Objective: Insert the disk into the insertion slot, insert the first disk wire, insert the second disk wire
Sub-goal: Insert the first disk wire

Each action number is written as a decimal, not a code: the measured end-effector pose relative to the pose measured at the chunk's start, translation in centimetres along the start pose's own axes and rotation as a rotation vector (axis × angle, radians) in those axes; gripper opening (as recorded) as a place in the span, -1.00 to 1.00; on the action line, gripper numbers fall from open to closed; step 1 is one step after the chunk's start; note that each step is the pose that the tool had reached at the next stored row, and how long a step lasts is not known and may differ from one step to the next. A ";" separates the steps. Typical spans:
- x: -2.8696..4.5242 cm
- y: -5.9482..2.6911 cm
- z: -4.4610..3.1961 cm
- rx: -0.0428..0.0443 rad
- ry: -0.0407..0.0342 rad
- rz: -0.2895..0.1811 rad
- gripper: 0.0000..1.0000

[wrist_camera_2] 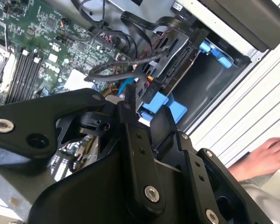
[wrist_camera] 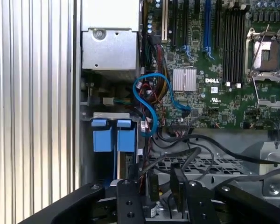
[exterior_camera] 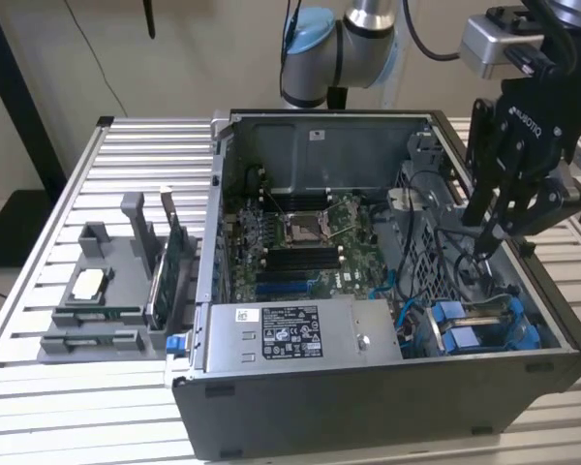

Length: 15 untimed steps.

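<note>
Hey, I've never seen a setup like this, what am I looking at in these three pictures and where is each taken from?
One robot arm works inside an open computer case lying on a slatted metal table. Its end effector hangs over cables beside the disk, which sits in its blue carrier in a corner bay. The exterior view looks on from off the arm; both wrist views come from cameras on the arm, looking past the end effector into the case. Beside the case stands a grey tray of computer parts. A person's hand shows past the table's edge in the second wrist view.
</note>
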<state>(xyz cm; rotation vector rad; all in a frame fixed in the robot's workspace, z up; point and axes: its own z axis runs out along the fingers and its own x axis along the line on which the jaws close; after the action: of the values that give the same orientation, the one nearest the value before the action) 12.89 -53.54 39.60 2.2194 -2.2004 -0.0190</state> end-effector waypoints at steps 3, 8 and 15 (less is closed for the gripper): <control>0.07 -0.37 0.08 0.0034 0.0003 -0.006 -0.18; 0.42 -0.71 0.24 0.0106 0.0005 -0.016 -0.18; 0.57 -0.14 0.43 0.0473 0.0010 -0.048 -0.18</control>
<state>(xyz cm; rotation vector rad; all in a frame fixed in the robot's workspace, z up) 13.03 -54.11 39.17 2.2956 -2.1692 0.0339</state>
